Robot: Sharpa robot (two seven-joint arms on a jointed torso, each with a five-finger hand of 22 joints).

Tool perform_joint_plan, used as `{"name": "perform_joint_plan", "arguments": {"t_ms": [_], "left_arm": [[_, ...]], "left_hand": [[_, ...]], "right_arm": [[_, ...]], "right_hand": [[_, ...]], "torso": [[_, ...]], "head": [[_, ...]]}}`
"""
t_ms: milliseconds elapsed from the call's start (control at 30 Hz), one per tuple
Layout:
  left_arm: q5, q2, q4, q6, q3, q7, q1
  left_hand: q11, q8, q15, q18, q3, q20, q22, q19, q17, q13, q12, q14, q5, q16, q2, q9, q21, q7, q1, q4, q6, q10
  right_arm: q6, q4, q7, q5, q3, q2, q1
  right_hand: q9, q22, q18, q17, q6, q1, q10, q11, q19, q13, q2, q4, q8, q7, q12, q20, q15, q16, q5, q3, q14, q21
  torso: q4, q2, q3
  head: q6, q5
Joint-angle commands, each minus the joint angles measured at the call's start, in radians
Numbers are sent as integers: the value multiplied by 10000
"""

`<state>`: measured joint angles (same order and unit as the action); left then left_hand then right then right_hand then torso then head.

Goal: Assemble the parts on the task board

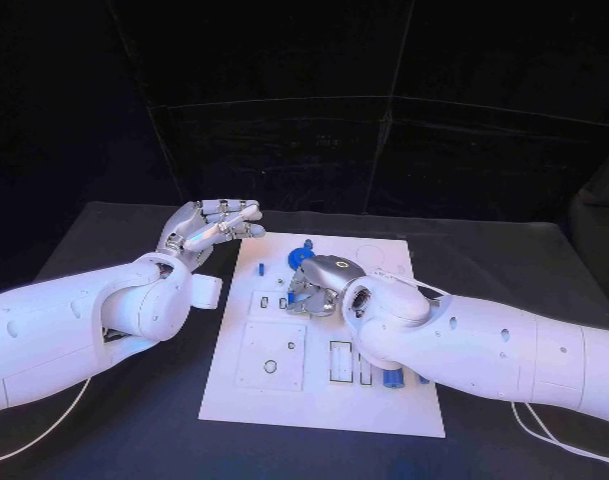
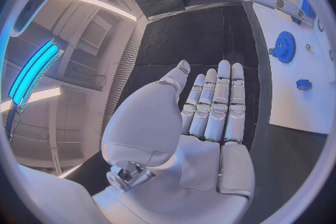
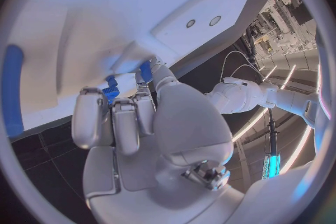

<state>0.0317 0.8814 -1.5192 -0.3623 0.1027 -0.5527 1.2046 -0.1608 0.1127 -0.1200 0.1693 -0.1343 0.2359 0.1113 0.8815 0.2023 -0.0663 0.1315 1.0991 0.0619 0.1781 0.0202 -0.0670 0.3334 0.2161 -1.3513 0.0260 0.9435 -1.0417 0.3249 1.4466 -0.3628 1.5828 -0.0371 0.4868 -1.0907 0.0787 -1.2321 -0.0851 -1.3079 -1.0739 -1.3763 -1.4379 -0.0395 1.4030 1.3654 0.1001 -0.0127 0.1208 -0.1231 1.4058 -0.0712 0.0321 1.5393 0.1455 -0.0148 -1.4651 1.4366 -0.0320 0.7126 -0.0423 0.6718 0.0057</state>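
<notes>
The white task board (image 1: 319, 400) lies in the middle of the black table. A large blue gear (image 1: 304, 255) (image 2: 285, 46) sits near its far end. My right hand (image 1: 319, 285) (image 3: 133, 123) is curled down over the board just in front of that gear. Its fingertips close around a small blue toothed part (image 3: 110, 91) above the board surface. My left hand (image 1: 215, 225) (image 2: 210, 106) hovers off the board's far left corner, fingers stretched out and holding nothing. A small blue piece (image 2: 303, 84) (image 1: 262, 268) lies near the board's left edge.
Several blue pieces (image 1: 376, 376) stand at the board's near right, partly under my right forearm. Rectangular slots (image 1: 340, 360) and a square recess (image 1: 271, 355) mark the near half. A white cable (image 1: 564, 440) trails on the table at the near right.
</notes>
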Motion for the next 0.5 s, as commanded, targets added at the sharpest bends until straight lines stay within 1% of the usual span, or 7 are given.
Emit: {"name": "perform_joint_plan", "arguments": {"t_ms": [33,200,300,400,500], "left_arm": [[11,-19,-7,169,-9,-25,19],[11,-19,-2,201,-9,-6,19],[11,-20,-3,222,-9,22,19],[11,-26,5,237,-9,39,18],[11,-33,25,266,-9,52,18]], "left_hand": [[-43,-69,-1,145,8,-27,-13,72,14,9,-50,39,-48,-76,-3,10,-38,29,100,-53,26,-30],[-43,-70,-1,145,8,-27,-14,72,14,9,-51,38,-48,-77,-4,10,-38,29,101,-53,26,-30],[-45,-75,-2,145,10,-27,-15,72,16,10,-57,39,-48,-80,-10,12,-39,30,108,-55,21,-27],[-48,-83,0,146,13,-28,-16,78,20,12,-68,46,-48,-81,-19,13,-37,34,117,-58,14,-20],[-48,-83,0,146,13,-28,-16,78,20,12,-68,46,-48,-81,-19,13,-37,34,117,-58,14,-20]], "right_arm": [[-392,8,-80,216,-15,-8,19],[-566,20,-155,343,-17,-1,34],[-572,14,-204,383,-18,-5,41],[-564,6,-244,419,-20,-15,46],[-590,10,-285,467,-22,-19,49]], "right_hand": [[16,-4,193,-2007,-178,0,-167,97,76,356,-20,2,26,106,-66,21,76,25,51,-49,-919,41],[14,-17,196,-2023,-173,37,-166,92,83,357,-63,4,12,99,-69,20,74,32,36,-53,-923,45],[2,-8,194,-2015,-131,84,-145,78,79,334,-122,6,-27,79,-99,15,65,28,23,-59,-921,41],[-20,12,192,-2003,-46,149,-111,48,69,299,-202,13,-95,41,-143,3,45,22,11,-67,-918,31],[-58,43,188,-1984,124,259,20,-15,52,146,-329,39,-213,-35,-316,-30,-3,12,-1,-60,-913,15]], "torso": [[-16,8,1],[-1,-1,3],[5,3,4],[7,0,7],[0,1,4]], "head": [[8,-40],[5,0],[12,-6],[26,0],[36,-5]]}}
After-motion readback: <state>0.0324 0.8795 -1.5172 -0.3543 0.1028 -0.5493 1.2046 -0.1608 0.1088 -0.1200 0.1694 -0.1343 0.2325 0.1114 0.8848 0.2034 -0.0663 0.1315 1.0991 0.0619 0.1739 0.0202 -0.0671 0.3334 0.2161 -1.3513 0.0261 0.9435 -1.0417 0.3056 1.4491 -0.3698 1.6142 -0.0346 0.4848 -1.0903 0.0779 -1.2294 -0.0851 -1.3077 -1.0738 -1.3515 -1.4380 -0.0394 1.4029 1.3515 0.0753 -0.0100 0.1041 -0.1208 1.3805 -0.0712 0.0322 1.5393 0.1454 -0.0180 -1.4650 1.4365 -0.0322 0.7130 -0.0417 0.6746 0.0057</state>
